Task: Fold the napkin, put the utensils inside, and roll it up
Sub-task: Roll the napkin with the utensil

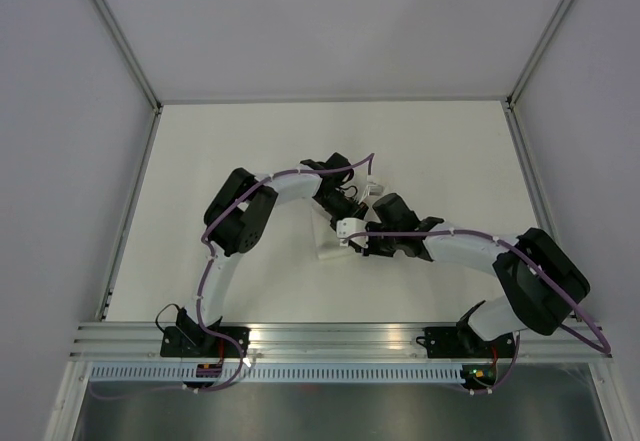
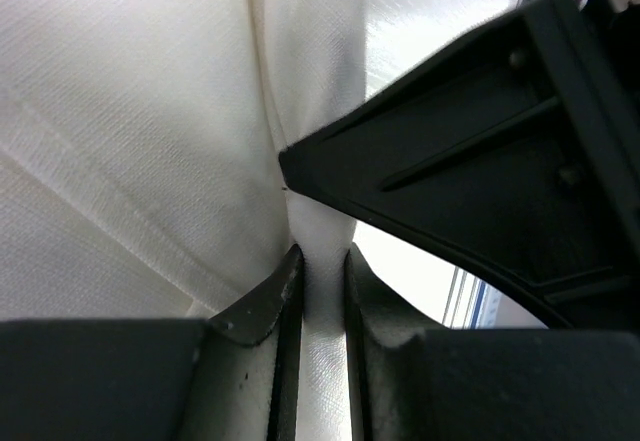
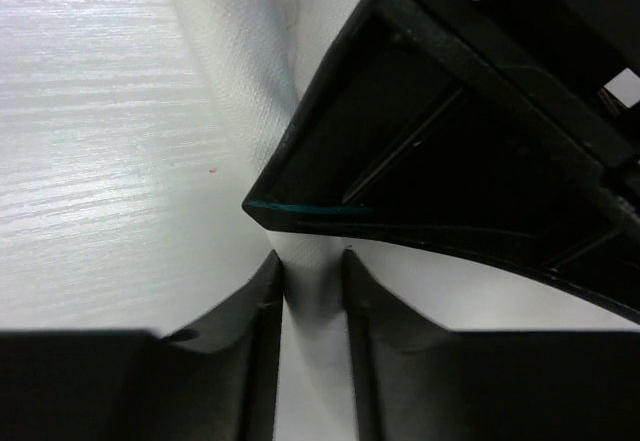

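The napkin (image 1: 328,251) is found about midway between the left and right edges of the bench (image 1: 220,151), somewhat nearer the near edge than the far one, and most of it is hidden in the overhead view by the two arms that meet above it. A raised ridge of the white cloth is gripped from both sides. The jaws of the left gripper (image 2: 320,261) are closed on a narrow fold of it, and the jaws of the right gripper (image 3: 313,261) are closed on another pinch of the same cloth, with each gripper seen close against the other in the wrist views. The step in hand is judged to be a fold (or possibly the start of the roll, since the little cloth that shows looks compact). No firmer reading is allowed by these views. For the next move, both pinches would need to be carried together in one direction, so that the ridge is laid over flat and not dragged into a twist, and both holds would then need to be released evenly. By count, one napkin and two grippers are seen. No utensils are seen in any view, and whether they are hidden under the arms or within the cloth cannot be told.
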Controlling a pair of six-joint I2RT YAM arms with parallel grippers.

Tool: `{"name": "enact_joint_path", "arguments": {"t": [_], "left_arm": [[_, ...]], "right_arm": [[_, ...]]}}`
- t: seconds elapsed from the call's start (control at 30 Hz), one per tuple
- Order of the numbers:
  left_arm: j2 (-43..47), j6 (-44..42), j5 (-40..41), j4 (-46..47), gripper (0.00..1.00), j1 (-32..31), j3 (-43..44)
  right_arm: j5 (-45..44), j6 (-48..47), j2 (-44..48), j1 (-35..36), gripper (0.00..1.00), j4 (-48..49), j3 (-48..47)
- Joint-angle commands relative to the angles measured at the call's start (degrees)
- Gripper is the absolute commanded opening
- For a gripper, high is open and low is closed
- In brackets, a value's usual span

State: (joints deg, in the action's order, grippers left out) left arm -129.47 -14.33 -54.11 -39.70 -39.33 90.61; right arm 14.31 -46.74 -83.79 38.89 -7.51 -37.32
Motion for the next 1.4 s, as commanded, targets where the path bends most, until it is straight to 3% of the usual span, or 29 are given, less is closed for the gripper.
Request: {"name": "enact_joint_path", "arguments": {"t": [0.0,0.07,0.17,0.43,0.67,0.77,0.9,1.07,1.23,1.37], "left_arm": [[-1.8,1.1,3.0,-1.3,0.19,0.0,0.0],[-1.1,1.9,1.4,-0.3,0.24,0.5,-0.1],[1.8,4.2,-0.5,3.1,0.30,1.3,-1.0],[12.5,13.0,-4.9,15.8,0.36,5.4,-8.2],[21.3,21.7,0.2,28.2,0.37,8.4,-17.0],[25.4,25.3,7.6,34.4,0.34,9.6,-21.2],[36.6,33.0,22.2,46.7,0.34,11.1,-34.7],[46.9,34.5,36.2,63.0,0.34,10.9,-50.5],[53.3,22.0,53.3,71.2,0.36,1.5,-58.9],[52.0,8.7,63.8,76.7,0.35,-7.8,-61.9]], "right_arm": [[0.2,0.3,-1.2,0.3,0.24,0.6,-1.8],[0.7,0.2,-1.8,0.3,0.14,-0.4,-1.9],[2.0,-0.3,-2.6,0.1,0.08,-2.6,-2.5],[13.4,-3.7,-9.5,-5.8,0.06,-17.0,-11.4],[20.1,-8.0,-18.1,-8.9,0.05,-28.2,-20.4],[23.0,-10.2,-22.5,-10.6,0.05,-33.7,-24.8],[25.9,-12.9,-29.5,-13.0,0.05,-40.3,-30.2],[27.9,-15.5,-35.6,-15.4,0.05,-47.5,-36.1],[28.1,-16.4,-38.8,-16.2,0.05,-51.3,-39.2],[28.1,-16.8,-41.3,-16.5,0.05,-53.7,-42.1]]}}
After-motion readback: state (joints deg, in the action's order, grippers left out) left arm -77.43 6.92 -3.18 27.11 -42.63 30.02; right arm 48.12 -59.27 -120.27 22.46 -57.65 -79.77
